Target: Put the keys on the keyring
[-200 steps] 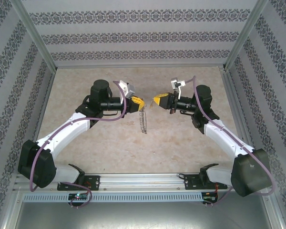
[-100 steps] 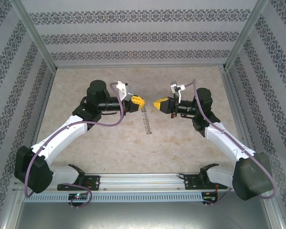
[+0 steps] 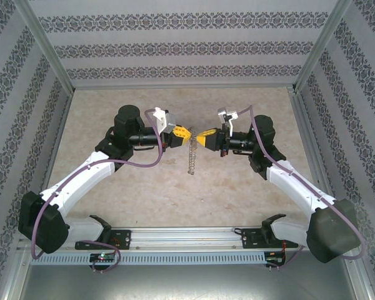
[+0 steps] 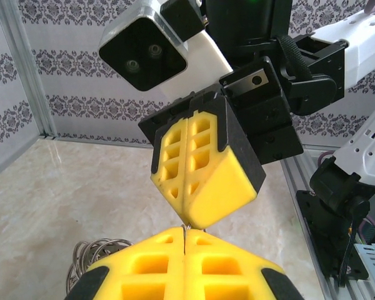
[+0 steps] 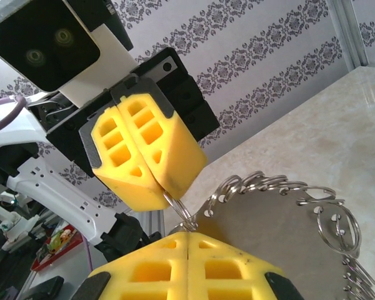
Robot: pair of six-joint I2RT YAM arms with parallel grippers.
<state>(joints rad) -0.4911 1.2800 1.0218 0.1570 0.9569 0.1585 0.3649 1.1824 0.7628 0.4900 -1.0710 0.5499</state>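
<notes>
1. While the left gripper (image 3: 185,132) pinches the keyring (image 3: 190,159), the right gripper (image 3: 201,134), closed too, meets it tip to tip; if it holds a key I cannot tell.
2. Keyring hangs above the table's (image 3: 144,200) middle.
3. Pushing the tips together could knock the ring loose.

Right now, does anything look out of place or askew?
Nothing spilled or damaged. One oddity: the keyring dangles edge-on in the air from the spot where the shut left pincer and shut right pincer meet tip to tip, rather than lying flat.
</notes>
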